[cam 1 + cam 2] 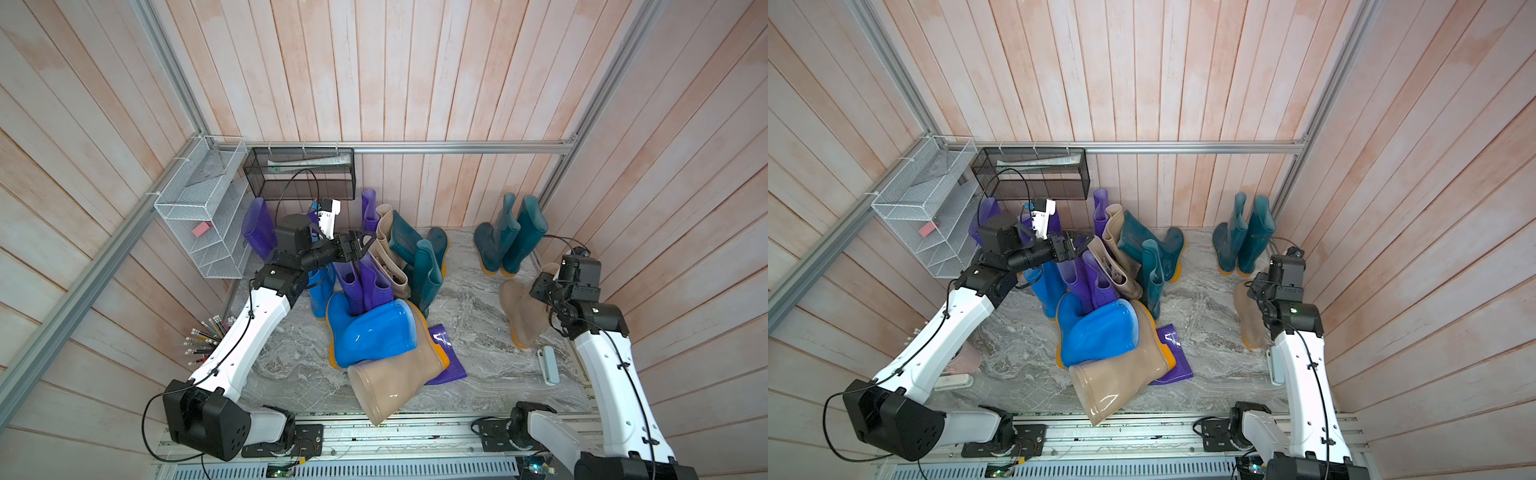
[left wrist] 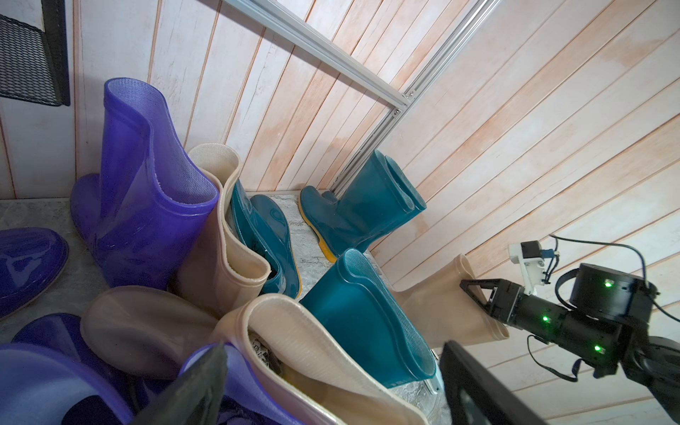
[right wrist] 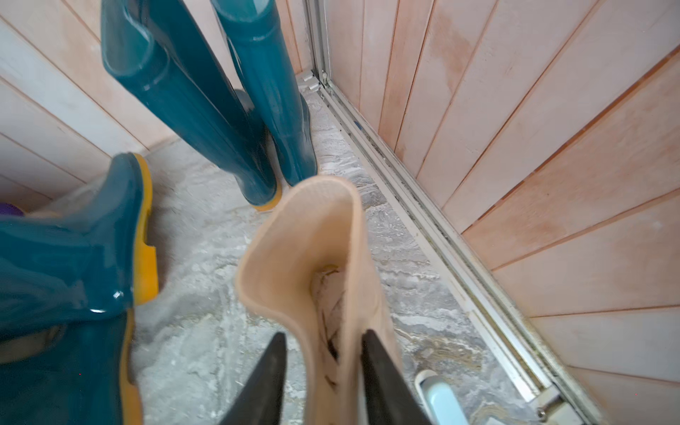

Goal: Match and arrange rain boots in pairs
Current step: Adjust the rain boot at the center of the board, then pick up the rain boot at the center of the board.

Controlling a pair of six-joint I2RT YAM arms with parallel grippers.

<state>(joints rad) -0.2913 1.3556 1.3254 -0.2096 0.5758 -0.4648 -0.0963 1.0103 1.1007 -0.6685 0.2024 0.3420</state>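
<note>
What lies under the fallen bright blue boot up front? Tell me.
The bright blue boot rests on a fallen beige boot, which covers a flat purple boot. Whatever lies beneath their overlap is hidden.

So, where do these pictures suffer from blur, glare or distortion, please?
Both top views bow the wall planks and show glare on the lying beige boot; the right wrist view smears the near beige boot; the left wrist view leaves the fingers of the left gripper soft.
</note>
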